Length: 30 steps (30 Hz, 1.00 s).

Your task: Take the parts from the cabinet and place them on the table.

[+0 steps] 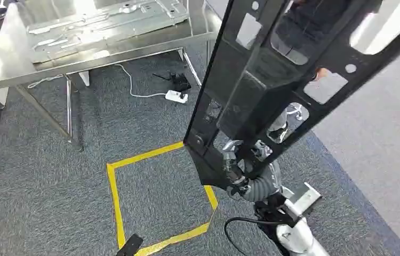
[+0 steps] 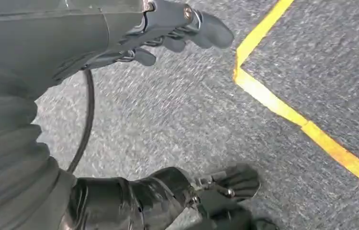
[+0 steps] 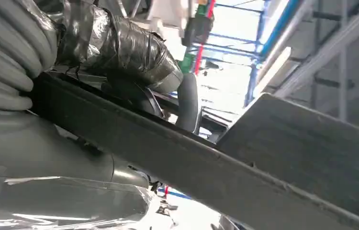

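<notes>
The right hand (image 1: pixel 239 169) grips the lower end of a long black metal part (image 1: pixel 288 80), a flat panel with rectangular cut-outs and small round holes, and holds it up in the air, tilted so it runs from the hand up toward the top right of the head view. In the right wrist view the thick thumb (image 3: pixel 188 103) presses over the part's dark edge (image 3: pixel 177 163) with the hand wrapped around it, so that's a firm hold on the part. The part hangs above the grey carpet (image 1: pixel 54 202), clear of everything, well apart from the steel table (image 1: pixel 6 58) standing at the far left. On that table lie silver sheet-metal panels (image 1: pixel 102 24), flat, toward its back edge. Beneath the table's right end a white power strip (image 1: pixel 176 96) sits on the carpet with a white cable (image 1: pixel 128 80) trailing off it, and something dark just beside it. A yellow tape square (image 1: pixel 113 197) marks the floor right below the held part's lower end. Over at the left hand (image 2: pixel 168 33), the wrist view looks down at carpet and a corner of yellow tape (image 2: pixel 273 100); the fingers (image 2: pixel 206 28) reach out apart from the thumb (image 2: pixel 230 184), nothing between them
</notes>
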{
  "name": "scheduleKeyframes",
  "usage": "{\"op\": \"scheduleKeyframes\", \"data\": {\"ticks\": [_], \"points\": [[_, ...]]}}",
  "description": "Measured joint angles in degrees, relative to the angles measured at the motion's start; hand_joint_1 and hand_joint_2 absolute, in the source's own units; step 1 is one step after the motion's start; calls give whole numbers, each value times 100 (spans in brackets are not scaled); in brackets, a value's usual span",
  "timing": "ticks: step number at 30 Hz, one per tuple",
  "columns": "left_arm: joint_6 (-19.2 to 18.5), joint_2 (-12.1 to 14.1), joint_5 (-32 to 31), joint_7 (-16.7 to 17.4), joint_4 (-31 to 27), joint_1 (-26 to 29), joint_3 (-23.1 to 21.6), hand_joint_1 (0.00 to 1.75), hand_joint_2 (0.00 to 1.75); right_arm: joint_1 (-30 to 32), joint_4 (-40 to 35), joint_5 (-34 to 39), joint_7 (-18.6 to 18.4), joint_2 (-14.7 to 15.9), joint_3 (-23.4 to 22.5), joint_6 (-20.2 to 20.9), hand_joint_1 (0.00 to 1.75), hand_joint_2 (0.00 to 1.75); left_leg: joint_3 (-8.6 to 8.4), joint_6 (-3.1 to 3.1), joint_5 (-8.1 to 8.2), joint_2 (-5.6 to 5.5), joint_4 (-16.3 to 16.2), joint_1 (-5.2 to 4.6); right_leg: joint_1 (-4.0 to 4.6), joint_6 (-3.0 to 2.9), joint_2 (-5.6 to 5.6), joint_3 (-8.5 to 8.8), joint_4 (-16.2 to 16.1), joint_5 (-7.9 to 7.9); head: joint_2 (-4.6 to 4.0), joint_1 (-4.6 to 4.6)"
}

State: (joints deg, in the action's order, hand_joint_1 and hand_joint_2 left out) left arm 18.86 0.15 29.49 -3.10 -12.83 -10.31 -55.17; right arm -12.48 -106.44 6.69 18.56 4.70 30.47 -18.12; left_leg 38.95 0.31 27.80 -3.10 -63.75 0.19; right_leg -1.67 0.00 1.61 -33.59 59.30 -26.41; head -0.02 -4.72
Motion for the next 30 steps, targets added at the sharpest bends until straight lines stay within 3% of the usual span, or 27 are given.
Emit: {"op": "scheduleKeyframes", "data": {"ticks": [1, 2, 3, 4, 5, 7, 8, 9, 12, 13, 14, 15, 17, 18, 19, 20, 21, 23, 24, 25, 28, 30], "points": [[2, 0, 2, 2, 0, -13, 7, 0, 175, -5, 6, -4, -6, 2, 0, 0, 175, 175, 226, -20, 206, 156, -442, 11, 25, -21, -90, 6, 1, -14, 0, 4], [0, -11, 4, 9, 0, -18, 9, 0, 175, -1, 13, -22, -26, 2, 0, -4, 175, 175, 459, -33, 387, 231, -894, 24, 48, -42, -190, 14, 1, -28, 2, 5], [0, -15, 11, 22, -2, -16, 11, 0, 175, -1, 31, -44, -57, 2, 0, -4, 175, 175, 635, -42, 481, 254, -1216, 33, 59, -57, -280, 14, 3, -40, 0, 0], [0, -17, 17, 39, -2, -9, 11, 0, 175, 0, 42, -61, -83, 2, 0, -18, 175, 175, 694, -45, 441, 267, -1296, 36, 66, -60, -354, 20, 4, -47, 2, 2], [0, -20, 17, 50, -2, -3, 11, 0, 175, 0, 48, -99, -118, 4, 0, -44, 175, 175, 600, -46, 271, 273, -1089, 40, 67, -46, -368, 31, 5, -62, 0, 2], [-2, -20, -13, 87, -2, 4, 11, 0, 175, 0, 57, -179, -162, 4, 0, -131, 175, 175, 40, -18, -227, 299, -80, 39, 66, -19, -457, 79, 6, -94, 0, 0], [-2, -17, -22, 101, -2, -2, 11, 0, 175, -2, 57, -184, -162, 4, 0, -151, 175, 175, -195, 22, -290, 371, 399, 27, 65, 1, -486, 102, 5, -113, 0, 2], [-2, -20, -26, 105, -2, -19, 11, 0, 175, -5, 55, -177, -157, 7, 0, -168, 175, 175, -273, 43, -228, 381, 449, -29, 104, 33, -501, 86, 11, -127, 0, 5], [0, -17, -28, 116, -2, -20, 13, 0, 175, -1, 57, -122, -157, 7, 0, -199, 175, 175, -253, 123, -212, 359, 451, -54, 91, 111, -517, 120, -40, -118, 0, 9], [-2, -17, -26, 118, -2, -23, 13, 0, 175, -2, 50, -111, -151, 7, 0, -210, 175, 175, -314, 173, -234, 351, 534, -9, 101, 161, -516, 153, -43, -143, 0, 2], [0, -26, -24, 116, -2, -24, 13, 0, 175, 0, 46, -83, -140, 7, 0, -216, 175, 175, -381, 207, -225, 338, 590, 7, 67, 183, -394, 122, 48, -185, 0, 18], [-2, -26, -22, 112, -2, -41, 13, 0, 175, -1, 46, -63, -114, 7, 0, -227, 175, 175, -407, 254, -206, 332, 597, 11, 71, 186, -297, -5, 301, -317, 0, 33], [-13, -31, -22, 103, -2, -74, 13, 0, 175, 20, 46, -26, -77, 9, 0, -236, 175, 175, -434, 309, -164, 319, 588, 3, 71, 208, -212, -511, 1203, -663, 0, 51], [-20, -33, -22, 103, -2, -75, 13, 0, 175, 51, 46, -17, -70, 11, 0, -238, 175, 175, -455, 315, -139, 297, 585, -3, 70, 219, -203, -755, 1581, -735, 0, 48], [-30, -33, -24, 103, -2, -71, 13, 0, 175, 80, 48, 0, -70, 13, 0, -238, 175, 175, -480, 312, -116, 270, 577, -5, 69, 226, -201, -900, 1736, -693, 0, 51], [-39, -33, -26, 103, -2, -67, 13, 0, 175, 101, 48, 0, -70, 18, 0, -238, 175, 175, -513, 305, -86, 244, 569, -4, 62, 228, -201, -891, 1603, -508, 0, 53], [-46, -35, -31, 105, -2, -66, 13, 0, 175, 102, 48, 0, -70, 24, 0, -238, 175, 175, -555, 295, -53, 214, 555, -2, 54, 222, -201, -767, 1257, -246, 0, 61], [-59, -42, -52, 105, -4, -67, 13, 0, 175, 99, 48, 0, -66, 26, 0, -238, 175, 175, -655, 257, 39, 172, 512, 2, 47, 204, -192, -334, 290, 298, 2, 64], [-68, -42, -61, 107, -4, -69, 13, 0, 175, 97, 48, 0, -61, 26, 0, -238, 175, 175, -650, 208, 90, 161, 492, -30, 68, 190, -151, -253, 148, 149, 2, 65], [-68, -42, -61, 109, -4, -77, 13, 0, 175, 94, 37, 7, -50, 26, 0, -236, 175, 175, -645, 172, 109, 140, 473, -24, 71, 145, -151, -181, 62, 104, 0, 66], [-70, -39, -66, 107, -4, -65, 13, 0, 175, 109, 31, 131, 0, 33, -2, -232, 175, 175, -695, 75, 145, 141, 540, -14, 86, 46, -141, -145, 17, 70, 2, 68], [-70, -35, -68, 98, -4, -66, 15, 0, 175, 109, 24, 168, 26, 33, -2, -223, 175, 175, -626, 23, 230, 233, 295, -3, 60, -31, -158, -2, -59, 33, 0, 42]]}}
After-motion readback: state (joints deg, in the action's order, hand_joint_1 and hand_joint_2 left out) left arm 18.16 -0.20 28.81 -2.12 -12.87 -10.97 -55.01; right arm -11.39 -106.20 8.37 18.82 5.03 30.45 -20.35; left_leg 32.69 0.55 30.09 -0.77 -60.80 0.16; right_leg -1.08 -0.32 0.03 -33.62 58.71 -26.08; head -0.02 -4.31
